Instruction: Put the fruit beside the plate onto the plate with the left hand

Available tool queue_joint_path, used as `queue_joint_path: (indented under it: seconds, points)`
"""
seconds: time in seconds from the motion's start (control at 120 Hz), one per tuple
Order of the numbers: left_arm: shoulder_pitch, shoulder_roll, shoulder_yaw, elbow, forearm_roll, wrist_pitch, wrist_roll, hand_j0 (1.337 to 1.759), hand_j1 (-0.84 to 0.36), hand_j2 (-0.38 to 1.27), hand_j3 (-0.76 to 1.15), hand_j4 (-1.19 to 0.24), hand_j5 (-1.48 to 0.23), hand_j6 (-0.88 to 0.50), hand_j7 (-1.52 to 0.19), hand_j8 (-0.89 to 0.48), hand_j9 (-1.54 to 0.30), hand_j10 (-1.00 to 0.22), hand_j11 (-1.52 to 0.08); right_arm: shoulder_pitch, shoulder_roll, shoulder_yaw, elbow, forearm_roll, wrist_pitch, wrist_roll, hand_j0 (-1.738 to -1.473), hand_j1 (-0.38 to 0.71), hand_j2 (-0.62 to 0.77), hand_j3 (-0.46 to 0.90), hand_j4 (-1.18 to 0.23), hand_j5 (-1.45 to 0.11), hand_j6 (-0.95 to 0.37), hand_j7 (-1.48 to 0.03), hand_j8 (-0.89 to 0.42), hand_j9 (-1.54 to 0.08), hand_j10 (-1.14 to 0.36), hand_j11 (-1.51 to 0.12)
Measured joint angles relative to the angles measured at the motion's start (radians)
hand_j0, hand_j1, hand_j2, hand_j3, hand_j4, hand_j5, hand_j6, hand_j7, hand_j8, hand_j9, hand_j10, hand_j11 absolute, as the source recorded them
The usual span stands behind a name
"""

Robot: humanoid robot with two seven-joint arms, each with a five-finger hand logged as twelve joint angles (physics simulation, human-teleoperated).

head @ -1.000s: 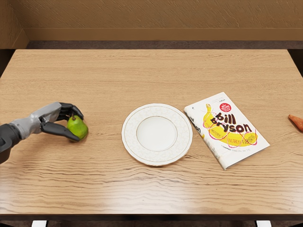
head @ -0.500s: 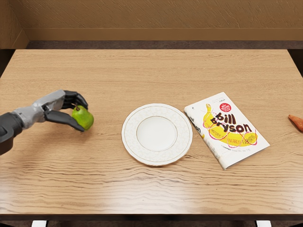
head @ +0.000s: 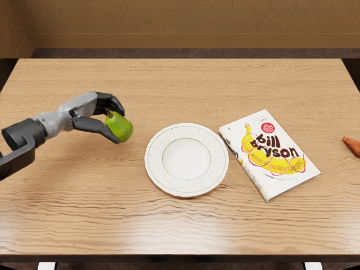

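Pear [head: 120,127] nearer plate [head: 153,163]; "bill bryson" book [head: 270,154]

An orange object [head: 352,145], at three o'clock from the book [head: 269,154], is cut off by the right edge; its kind cannot be told. The left hand [head: 91,113] covers the nine o'clock side of the pear [head: 122,129].

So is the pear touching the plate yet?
Apart. The head view shows bare table between the pear and the plate; the left hand holds the pear left of it.
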Motion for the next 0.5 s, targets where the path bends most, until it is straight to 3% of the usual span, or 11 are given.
queue_joint_path:
  seconds: [0.217, 0.5]
  points:
    - [-0.017, -0.082, 0.0, 0.002, 0.0, 0.0, 0.001, 1.658, -0.31, 0.67, 0.0, -0.66, -0.89, -0.54, -0.89, -0.45, -0.88, -0.54, -0.87, 0.0, 0.0, 0.0, 0.0, 0.0, 0.0, 0.0, -1.658, -0.35, 0.0, 0.0, 0.0, 0.0, 0.0, 0.0, 0.0, 0.0, 0.0, 0.0]
    - [-0.039, -0.172, 0.001, 0.002, 0.0, 0.001, 0.005, 1.658, -0.3, 0.59, 0.0, -0.67, -0.88, -0.58, -0.88, -0.5, -0.87, -0.63, -0.87, 0.0, 0.0, 0.0, 0.0, 0.0, 0.0, 0.0, -1.658, -0.35, 0.0, 0.0, 0.0, 0.0, 0.0, 0.0, 0.0, 0.0, 0.0, 0.0]
